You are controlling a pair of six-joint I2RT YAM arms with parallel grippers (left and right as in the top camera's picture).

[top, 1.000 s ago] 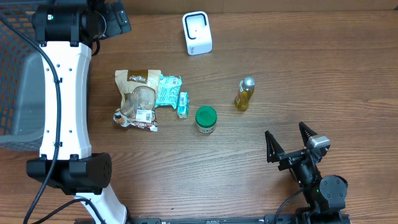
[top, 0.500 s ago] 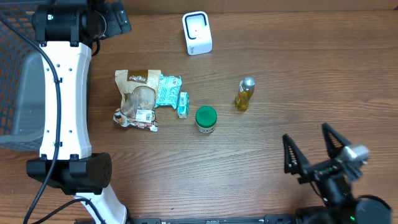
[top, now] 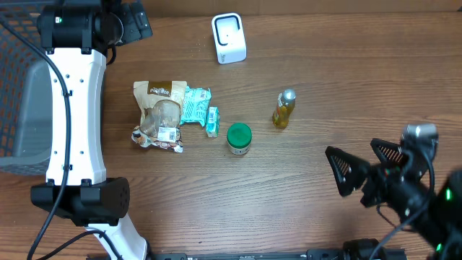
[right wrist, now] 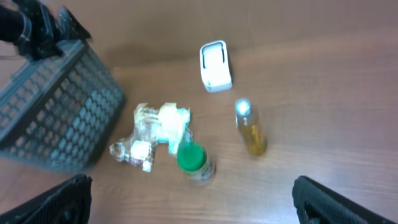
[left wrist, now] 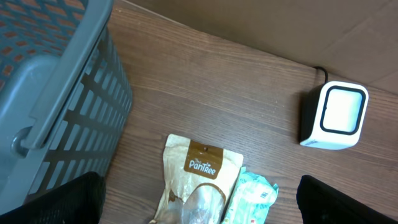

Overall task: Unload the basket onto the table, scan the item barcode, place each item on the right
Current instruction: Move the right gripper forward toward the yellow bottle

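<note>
The snack bag (top: 159, 115) lies flat on the counter (top: 303, 209), left of middle. Its long axis runs from the near edge to the far edge, and the brown "PanTree" header is at the far end. A white label sits on the crumpled near end, its print too small to read. A teal packet (top: 195, 105) lies against the bag's right side, and a small teal box (top: 212, 121) is just beside that. A green-lidded jar (top: 239, 138) stands near the box on its right. Further right, apart from the rest, a yellow bottle (top: 284, 108) stands upright with its silver cap on top.

The white scanner (top: 229, 38) stands at the far edge, beyond the bag and the jar, its pale window showing from above. A grey basket (top: 22, 87) sits at the far left, just beside the white left arm. Nothing lies between the items and the scanner.

The left tool (left wrist: 199, 183) hangs above the far end of the bag, between basket and scanner. Its fingers (left wrist: 62, 202) are spread wide at the bottom corners of the wrist view, with nothing held. The right tool (top: 350, 146) is over the near right of the counter, well apart from the bottle, jaws wide apart and empty
</note>
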